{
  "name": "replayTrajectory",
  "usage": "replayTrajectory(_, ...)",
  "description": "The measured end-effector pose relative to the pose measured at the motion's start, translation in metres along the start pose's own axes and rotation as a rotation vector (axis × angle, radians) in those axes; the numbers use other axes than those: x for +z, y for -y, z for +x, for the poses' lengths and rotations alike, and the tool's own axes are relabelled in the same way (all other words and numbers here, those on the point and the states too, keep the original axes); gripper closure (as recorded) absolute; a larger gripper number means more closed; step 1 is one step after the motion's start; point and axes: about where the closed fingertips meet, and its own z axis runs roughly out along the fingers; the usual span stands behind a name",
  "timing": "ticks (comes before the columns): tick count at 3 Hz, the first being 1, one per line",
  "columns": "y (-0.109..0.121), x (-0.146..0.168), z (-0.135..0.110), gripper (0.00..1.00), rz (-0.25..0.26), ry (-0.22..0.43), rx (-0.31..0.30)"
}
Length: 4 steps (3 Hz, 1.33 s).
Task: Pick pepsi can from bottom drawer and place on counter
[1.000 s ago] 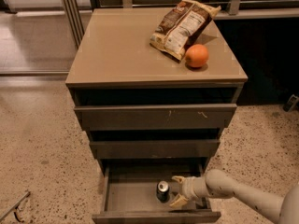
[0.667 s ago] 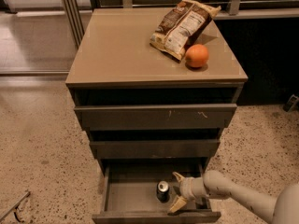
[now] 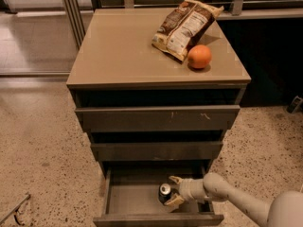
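- Gripper (image 3: 170, 191) sits low inside the open bottom drawer (image 3: 135, 197), reaching in from the right with its fingers spread wide.
- Between those fingers stands the pepsi can (image 3: 164, 193), upright on the drawer floor; I cannot tell whether they touch it.
- Above, two shallower drawers (image 3: 156, 118) are shut.
- Higher and farther back, the counter (image 3: 123, 51) carries an orange (image 3: 199, 56) beside a snack bag (image 3: 182, 27).
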Motion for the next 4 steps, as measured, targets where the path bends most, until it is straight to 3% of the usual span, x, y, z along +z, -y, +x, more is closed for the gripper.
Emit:
replayTrajectory(1, 0.007, 0.009, 0.004, 0.3, 0.009, 0.022, 0.007)
replayTrajectory(2, 0.011, 0.023, 0.012, 0.27, 0.005, 0.041, 0.024)
replayTrajectory(3, 0.011, 0.042, 0.025, 0.28, -0.026, 0.039, 0.051)
replayTrajectory(4, 0.014, 0.042, 0.026, 0.47, -0.023, 0.039, 0.051)
